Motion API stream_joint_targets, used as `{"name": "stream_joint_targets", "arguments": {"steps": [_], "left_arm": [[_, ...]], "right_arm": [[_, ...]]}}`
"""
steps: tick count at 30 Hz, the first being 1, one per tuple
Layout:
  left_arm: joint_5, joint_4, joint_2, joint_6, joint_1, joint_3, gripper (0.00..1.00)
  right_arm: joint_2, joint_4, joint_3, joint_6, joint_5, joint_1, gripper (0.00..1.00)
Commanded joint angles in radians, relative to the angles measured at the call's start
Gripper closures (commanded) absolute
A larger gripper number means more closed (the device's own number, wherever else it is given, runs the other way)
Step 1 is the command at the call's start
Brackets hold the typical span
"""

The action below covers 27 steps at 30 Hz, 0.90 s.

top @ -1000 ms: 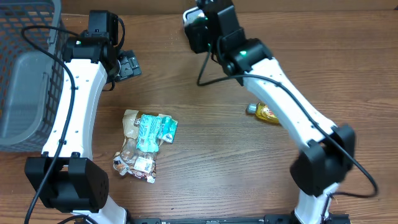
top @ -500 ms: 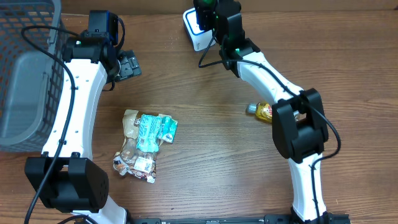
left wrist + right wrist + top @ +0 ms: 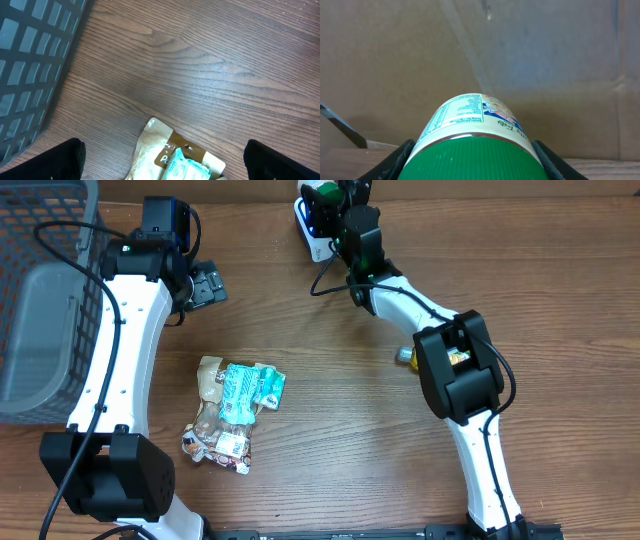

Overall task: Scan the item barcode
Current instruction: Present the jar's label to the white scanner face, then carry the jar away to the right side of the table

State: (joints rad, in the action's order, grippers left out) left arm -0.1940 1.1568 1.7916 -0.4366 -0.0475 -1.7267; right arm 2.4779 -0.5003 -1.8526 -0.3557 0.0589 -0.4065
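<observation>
My right gripper (image 3: pixel 475 165) is shut on a white container (image 3: pixel 470 117) with a green ribbed lid (image 3: pixel 475 157); a black finger presses each side of it. Its printed label faces up, and I can make out no barcode on it. In the overhead view my right gripper (image 3: pixel 325 205) holds the container (image 3: pixel 312 225) at the table's far edge, in front of a cardboard wall. By the far left of the table my left gripper (image 3: pixel 207 285) stands open and holds nothing. Seen from the left wrist, my left gripper (image 3: pixel 162 162) hangs above a brown pouch (image 3: pixel 160 150).
A pile of snack pouches (image 3: pixel 232 405) lies left of centre on the wooden table (image 3: pixel 340 430). A small yellow bottle (image 3: pixel 432 361) lies beside the right arm. A grey mesh basket (image 3: pixel 40 300) fills the left edge.
The right arm has folded back toward the far edge and turned its wrist, carrying the container with it. The left arm has not moved.
</observation>
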Motion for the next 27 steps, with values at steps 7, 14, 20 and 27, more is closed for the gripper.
{"name": "stream_joint_targets", "arguments": {"steps": [7,14,20,27], "left_arm": [[0.004,0.002,-0.013,0.014,0.001,-0.009,0.00],[0.004,0.002,-0.013,0.014,0.001,-0.009,0.00],[0.004,0.002,-0.013,0.014,0.001,-0.009,0.00],[0.004,0.002,-0.013,0.014,0.001,-0.009,0.00]], "right_arm": [[0.051,-0.097,-0.014,-0.045,0.010,0.000,0.96],[0.048,-0.173,-0.014,-0.044,0.013,0.009,0.96],[-0.032,-0.256,-0.014,-0.041,-0.002,0.009,0.96],[-0.251,0.006,-0.014,-0.031,-0.002,0.012,0.96]]}}
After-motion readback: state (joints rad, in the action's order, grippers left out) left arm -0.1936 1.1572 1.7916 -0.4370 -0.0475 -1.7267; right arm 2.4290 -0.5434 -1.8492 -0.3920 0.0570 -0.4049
